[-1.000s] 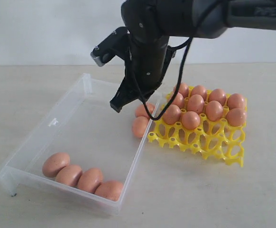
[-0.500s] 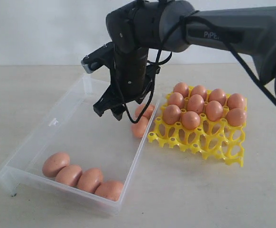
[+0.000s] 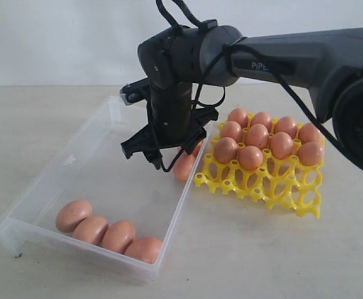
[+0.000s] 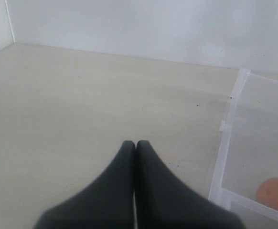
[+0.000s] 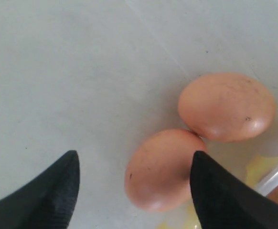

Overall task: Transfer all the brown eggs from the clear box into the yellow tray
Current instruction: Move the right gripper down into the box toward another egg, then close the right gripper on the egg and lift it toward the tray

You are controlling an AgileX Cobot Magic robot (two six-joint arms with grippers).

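The clear box (image 3: pixel 77 154) lies at the left, with a row of several brown eggs (image 3: pixel 90 229) along its near wall. Two more brown eggs (image 3: pixel 184 166) rest against its right wall, beside the yellow tray (image 3: pixel 282 187). The tray holds several brown eggs (image 3: pixel 251 157) in its far cups. My right gripper (image 3: pixel 143 157) reaches across and hangs open over the box floor, just left of those two eggs. In the right wrist view the open gripper (image 5: pixel 134 156) has the nearer egg (image 5: pixel 163 169) by one fingertip, untouched; the other egg (image 5: pixel 227 106) lies behind it. My left gripper (image 4: pixel 135 143) is shut and empty over bare table.
In the left wrist view the clear box's corner (image 4: pixel 227 143) shows off to one side, with one egg (image 4: pixel 275 194) inside it. The near cups of the yellow tray (image 3: pixel 297 199) hold nothing. A pale wall backs the table.
My right gripper has opened. It has swung left and down over the box, toward the two eggs by the right wall. The left gripper has not moved.
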